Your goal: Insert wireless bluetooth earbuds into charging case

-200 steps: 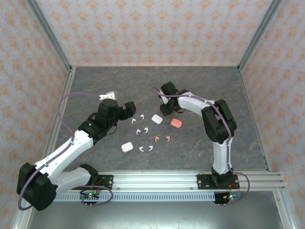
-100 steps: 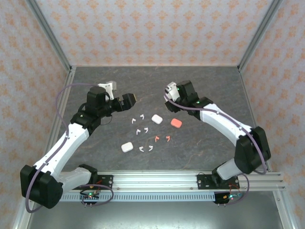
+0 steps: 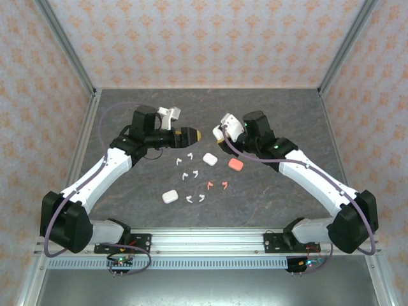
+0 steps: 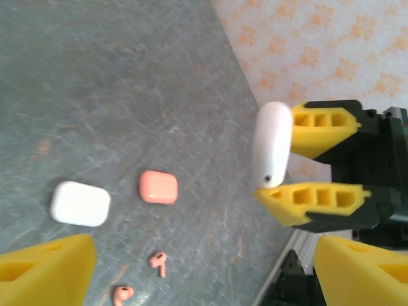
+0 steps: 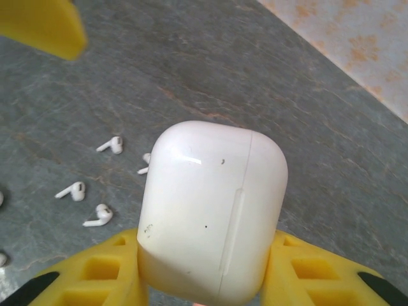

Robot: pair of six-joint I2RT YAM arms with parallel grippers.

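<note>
Where the right gripper (image 3: 223,129) closes: on a white charging case (image 5: 210,210), pinched at its lower end between the yellow fingers (image 5: 105,271) and held off the table, lid apparently closed.
Left gripper (image 3: 194,134): jaws spread wide with nothing between them, pointed at the right gripper across a short gap.
White earbuds (image 3: 185,175): six lying loose on the table (image 3: 127,102), below and between the two grippers and apart from both.
Pink earbuds (image 3: 210,185): two side by side, just nearer the arm bases than four of the white ones.
Loose white cases (image 3: 210,159): one beside the white earbuds, another at the cluster's near-left corner.
Pink case (image 3: 236,164): just right of the first loose white case, under the right arm.
Hard to make out: in the right wrist view the held case covers part of one earbud, and two more are cut by the left edge. Which way each hook faces is too small to tell.
</note>
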